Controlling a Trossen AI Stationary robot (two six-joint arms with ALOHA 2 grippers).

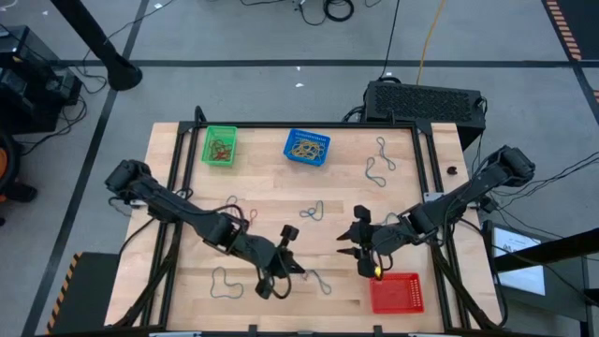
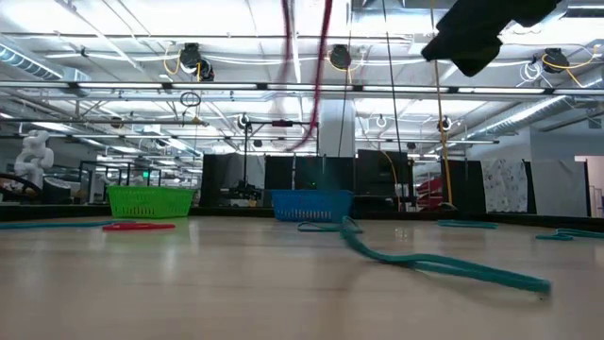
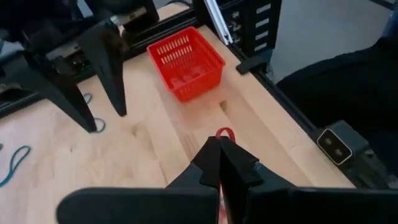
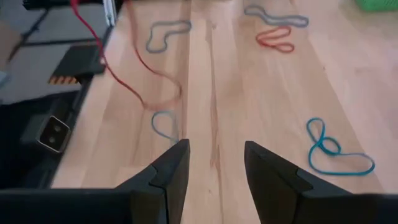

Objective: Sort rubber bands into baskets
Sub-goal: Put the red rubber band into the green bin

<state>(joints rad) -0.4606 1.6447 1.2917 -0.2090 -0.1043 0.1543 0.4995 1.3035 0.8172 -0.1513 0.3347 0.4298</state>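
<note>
My left gripper (image 1: pixel 292 269) is near the table's front middle, raised above the wood and shut on a red rubber band (image 3: pixel 225 132). The band trails down from it (image 4: pixel 134 68) and shows as a blurred loop in the low view (image 2: pixel 307 85). My right gripper (image 1: pixel 344 243) stands open just right of it, with nothing between its fingers (image 4: pixel 214 152). The red basket (image 1: pixel 396 292) sits at the front right, seen beyond my left fingertips (image 3: pixel 186 59). The green basket (image 1: pixel 220 146) and the blue basket (image 1: pixel 307 148) stand at the far side, each holding bands. My left gripper pinches the red band between its two shut fingertips. A small bend of the band (image 3: pixel 224 134) pokes out just past the tips. The fingers slant down toward the red basket. The rest of the band (image 2: pixel 304 142) hangs slack below, clear of the table.
Loose bands lie on the wood: a teal one (image 4: pixel 329 152), a red one (image 4: pixel 277 38), grey-blue ones (image 4: pixel 165 34) and a long teal one (image 2: pixel 425 260). A black vented box (image 1: pixel 426 98) stands behind the far right corner.
</note>
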